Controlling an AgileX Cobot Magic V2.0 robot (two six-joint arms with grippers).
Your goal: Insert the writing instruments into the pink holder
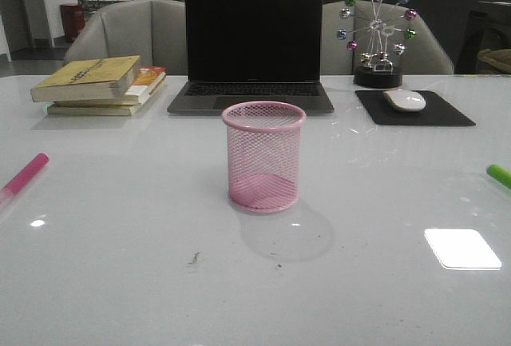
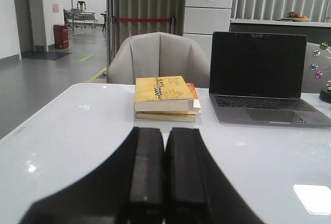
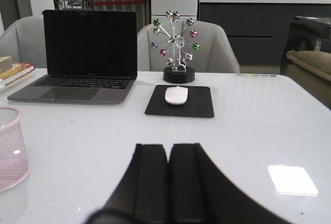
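While both pens lie flat at the table (image 1: 120, 282) edges, pink marker (image 1: 24, 175) far left, pink holder (image 1: 263, 157) upright centre, green marker (image 1: 499, 176) far right, each hand (image 2: 164, 177) (image 3: 168, 182) sits closed, empty; widen before reaching.

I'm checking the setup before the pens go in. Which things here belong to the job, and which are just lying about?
Belong to the job:
pink holder, standing empty mid-table
pink marker, lying at the left edge
green marker, lying at the right edge

Just lying about:
laptop
stacked books
mouse on its mouse pad
ball ornament
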